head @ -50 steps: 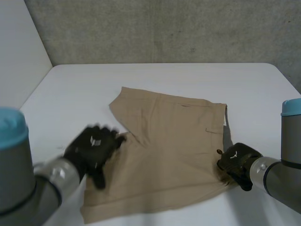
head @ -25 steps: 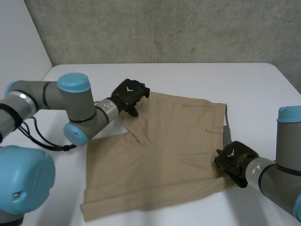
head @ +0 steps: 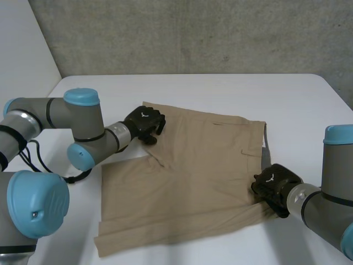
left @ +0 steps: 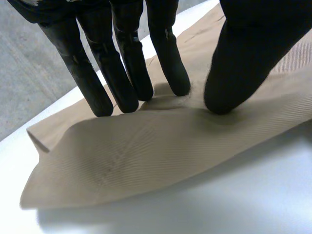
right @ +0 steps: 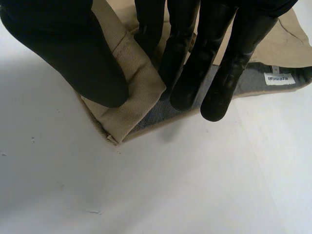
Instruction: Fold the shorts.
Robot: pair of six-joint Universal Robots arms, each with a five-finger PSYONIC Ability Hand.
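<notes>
- Two hands are on the shorts (head: 198,176) in the head view. The shorts lie spread flat in the middle of the desk (head: 220,91). The waistband (head: 263,144) is at 3 o'clock and the legs run out toward 9 o'clock, so the long axis goes 3 to 9.
- In the same view, my left hand (head: 144,122) sits on the far leg's hem corner, at about 10 o'clock on the cloth. My right hand (head: 271,183) is at the near end of the waistband, at about 4 o'clock, so the two hands are on opposite corners.
- I judge the coming fold turns on the line between the legs. The far leg lies on the 12 o'clock side of that line, and the left hand is the nearer one to carry it toward 6.
- In the left wrist view, the fingers (left: 124,83) are straight with their tips down on the tan cloth. The thumb (left: 243,63) is planted just beside them, with a small pucker nipped between. The hem past the fingertips stands off the desk with shadow under it. I read that as a light pinch. The head view gives me the hand's back, not this contact.
- In the right wrist view, the thumb lies on the tan outer face of the waistband corner and the fingers are on the grey lining inside. The top layer is clamped between them. A white label (right: 276,78) sits in the lining beside the fingertips. The head view shows me where this corner lies but not which layer is held. My worry is that the lower layer stays behind.
</notes>
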